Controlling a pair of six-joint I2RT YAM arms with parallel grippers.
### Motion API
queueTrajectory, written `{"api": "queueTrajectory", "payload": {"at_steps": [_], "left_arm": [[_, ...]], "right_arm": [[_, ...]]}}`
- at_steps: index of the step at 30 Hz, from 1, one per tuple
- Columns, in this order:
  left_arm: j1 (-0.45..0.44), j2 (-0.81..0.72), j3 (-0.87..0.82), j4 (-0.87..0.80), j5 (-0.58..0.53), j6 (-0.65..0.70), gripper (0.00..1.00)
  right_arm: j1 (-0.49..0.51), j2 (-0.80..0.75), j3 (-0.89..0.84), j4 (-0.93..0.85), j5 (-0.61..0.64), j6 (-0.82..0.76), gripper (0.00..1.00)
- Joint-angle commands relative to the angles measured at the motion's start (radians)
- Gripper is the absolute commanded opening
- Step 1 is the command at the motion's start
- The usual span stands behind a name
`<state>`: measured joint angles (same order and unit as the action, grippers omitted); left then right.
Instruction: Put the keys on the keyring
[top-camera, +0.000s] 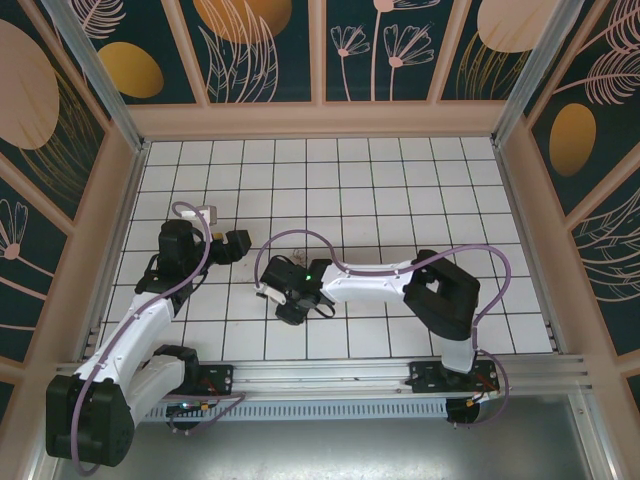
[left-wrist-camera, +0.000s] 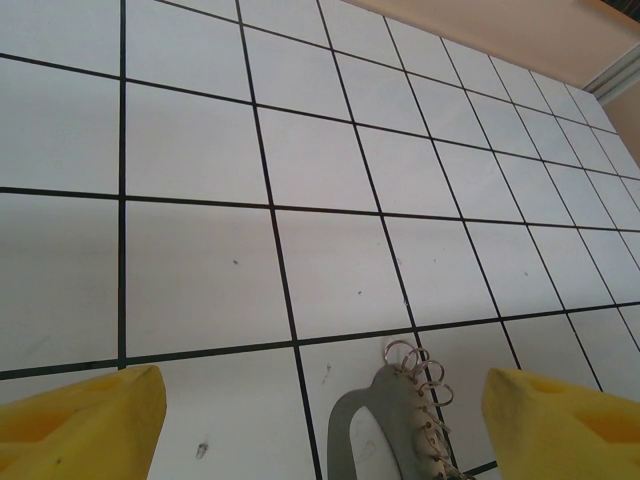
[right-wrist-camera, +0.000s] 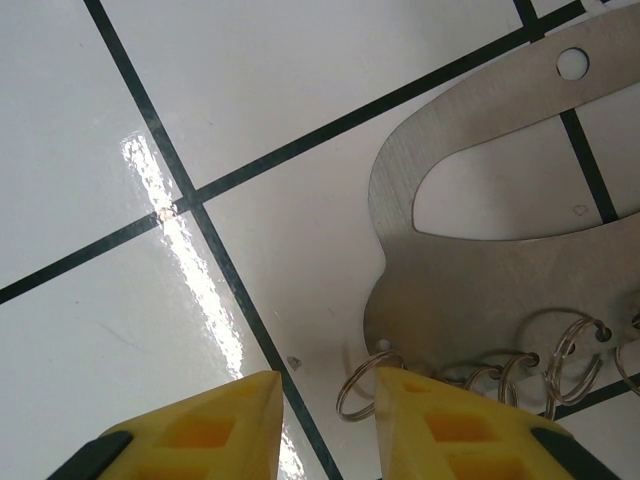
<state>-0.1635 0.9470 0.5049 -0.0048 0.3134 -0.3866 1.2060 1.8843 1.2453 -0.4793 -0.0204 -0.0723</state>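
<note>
Keyring plate (right-wrist-camera: 480, 290) lies flat on the tiled worktop (right-wrist-camera: 250, 100), its split rings (right-wrist-camera: 570, 350) apparently empty. Right hand (right-wrist-camera: 325, 390) hovers, fingers narrowly apart, at the endmost one; left hand (left-wrist-camera: 322, 380) gapes wide nearby. Threading seems not yet begun.

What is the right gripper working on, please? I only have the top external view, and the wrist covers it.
Observer: A flat grey keyring plate, with small split rings along one edge.
Operator: Is it closed on anything?
Observer: The right gripper is narrowly open, one yellow fingertip partly over the end ring.
Operator: And the other arm?
Observer: The left gripper is wide open, the plate's end low between its fingers.
</note>
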Motion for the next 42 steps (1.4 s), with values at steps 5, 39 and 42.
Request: {"api": "queueTrajectory", "payload": {"at_steps": [5, 39, 42], "left_arm": [[0.006, -0.02, 0.021, -0.011, -0.008, 0.019, 0.82], [0.006, -0.033, 0.046, -0.021, 0.024, 0.025, 0.82], [0.006, -0.034, 0.049, -0.023, 0.029, 0.025, 0.82]], "right_arm": [[-0.001, 0.05, 0.004, -0.044, 0.031, 0.025, 0.3], [-0.085, -0.231, -0.186, 0.095, 0.012, 0.011, 0.0], [-0.088, -0.26, -0.213, 0.108, -0.004, 0.006, 0.0]]}}
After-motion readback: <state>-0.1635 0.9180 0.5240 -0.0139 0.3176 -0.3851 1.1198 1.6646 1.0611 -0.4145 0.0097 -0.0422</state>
